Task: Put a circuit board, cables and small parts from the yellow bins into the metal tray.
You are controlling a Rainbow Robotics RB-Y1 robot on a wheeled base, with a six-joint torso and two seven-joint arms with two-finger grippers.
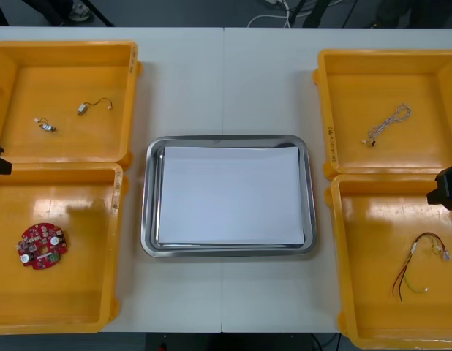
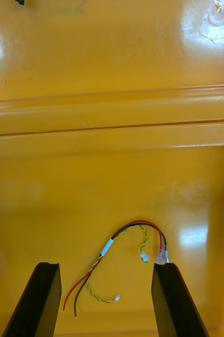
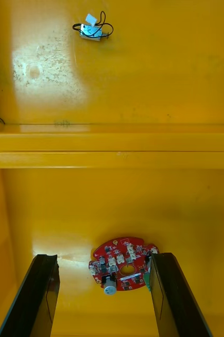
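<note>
A round red circuit board lies in the near left yellow bin. My left gripper hovers open above that bin; the circuit board lies on the bin floor between its fingers, close to one of them. The red and yellow cable rests in the near right bin. Above it my right gripper stands open, the cable lying loose on the floor between its fingers. The metal tray, white inside, sits at the table's middle.
The far left bin holds two small metal parts with thin wires. A twisted blue and white cable lies in the far right bin. Bin walls stand between the near and far bins on each side.
</note>
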